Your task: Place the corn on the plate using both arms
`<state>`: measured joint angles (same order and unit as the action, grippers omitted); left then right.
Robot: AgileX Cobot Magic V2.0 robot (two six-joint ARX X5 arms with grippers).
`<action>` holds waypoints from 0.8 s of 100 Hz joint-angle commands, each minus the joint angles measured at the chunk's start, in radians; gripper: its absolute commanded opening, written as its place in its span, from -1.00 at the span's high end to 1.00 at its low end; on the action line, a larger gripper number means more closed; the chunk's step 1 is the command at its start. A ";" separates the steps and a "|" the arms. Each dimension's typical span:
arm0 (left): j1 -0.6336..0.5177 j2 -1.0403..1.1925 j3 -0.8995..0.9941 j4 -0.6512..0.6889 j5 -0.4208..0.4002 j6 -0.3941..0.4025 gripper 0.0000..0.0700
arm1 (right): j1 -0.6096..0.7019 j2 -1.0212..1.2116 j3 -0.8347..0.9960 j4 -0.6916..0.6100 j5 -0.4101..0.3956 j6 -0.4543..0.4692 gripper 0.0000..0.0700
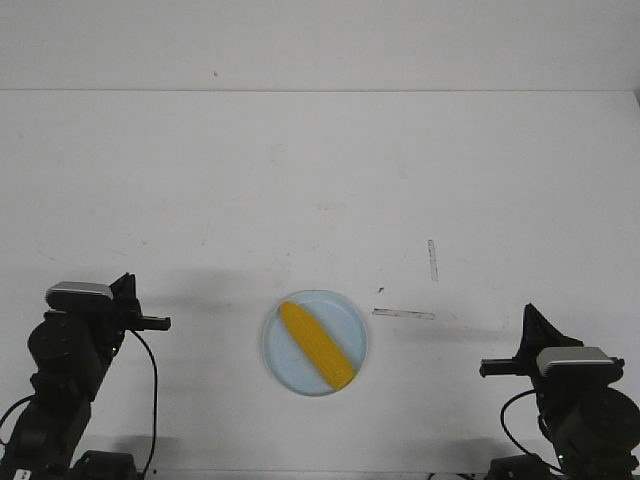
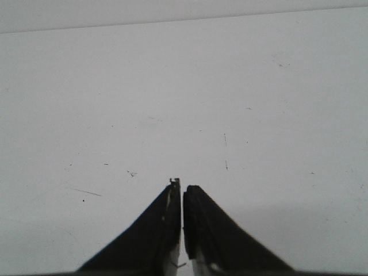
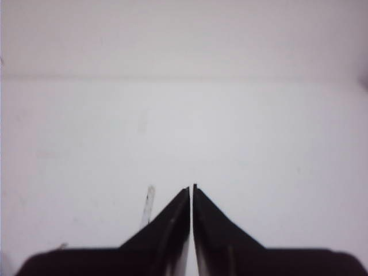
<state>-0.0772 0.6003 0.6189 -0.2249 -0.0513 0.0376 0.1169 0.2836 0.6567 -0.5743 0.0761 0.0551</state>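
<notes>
The yellow corn [image 1: 316,345] lies diagonally on the pale blue plate [image 1: 284,366] near the table's front middle. My left gripper [image 1: 126,290] stands at the front left, well away from the plate, shut and empty; its jaws meet in the left wrist view [image 2: 182,185]. My right gripper [image 1: 530,316] stands at the front right, also apart from the plate, shut and empty; its jaws meet in the right wrist view [image 3: 191,187]. Neither wrist view shows the corn, but the plate's edge shows at the bottom left of the right one.
Two clear tape strips lie on the white table right of the plate, one flat [image 1: 404,314] and one farther back [image 1: 432,260]; one strip shows in the right wrist view [image 3: 148,205]. The table's far edge meets a white wall.
</notes>
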 commanded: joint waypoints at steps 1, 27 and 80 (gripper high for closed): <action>-0.003 0.000 0.009 0.010 -0.002 0.006 1.00 | 0.002 -0.008 0.005 0.006 0.001 -0.008 0.95; -0.003 -0.025 0.010 0.011 -0.002 0.002 1.00 | 0.001 -0.014 0.005 0.006 0.003 -0.008 0.95; -0.002 -0.121 0.010 0.010 -0.002 0.002 1.00 | 0.002 -0.014 0.005 0.006 0.002 -0.008 0.95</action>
<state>-0.0772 0.4858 0.6189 -0.2249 -0.0513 0.0372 0.1169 0.2707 0.6567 -0.5755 0.0780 0.0551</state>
